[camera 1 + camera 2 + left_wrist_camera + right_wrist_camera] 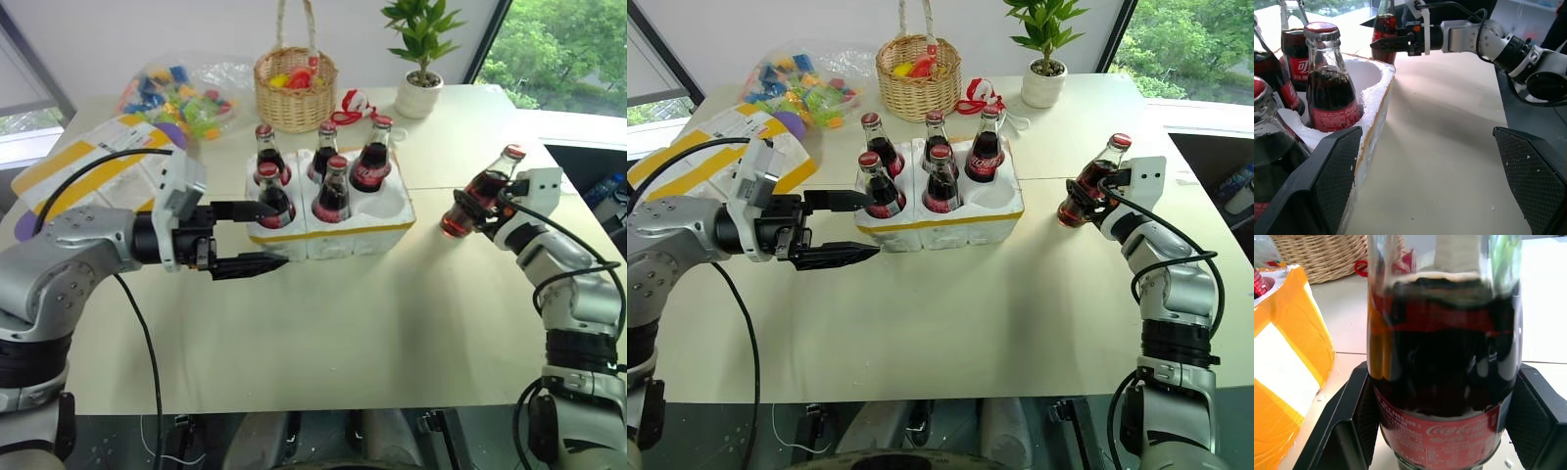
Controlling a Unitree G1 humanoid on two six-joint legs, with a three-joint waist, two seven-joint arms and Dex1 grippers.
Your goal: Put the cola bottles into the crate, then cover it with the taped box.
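The white foam crate (pixel 377 233) stands mid-table with five cola bottles (pixel 333 191) upright in its wells. Its front right well (pixel 1359 78) is empty. My left gripper (pixel 274 235) is open at the crate's front left corner, with one finger above the foam wall and the other in front of it. A sixth cola bottle (pixel 485 186) leans to the right of the crate, and my right gripper (pixel 473 209) is shut on its lower body (pixel 1442 382). The taped box (pixel 88 166), yellow-striped with a white label, lies at the far left behind my left arm.
At the back are a wicker basket (pixel 294 88), a potted plant (pixel 421 83), a bag of colourful toys (pixel 181 93) and a red-and-white item (pixel 355 106). The table's right edge (pixel 588 211) runs close behind my right arm.
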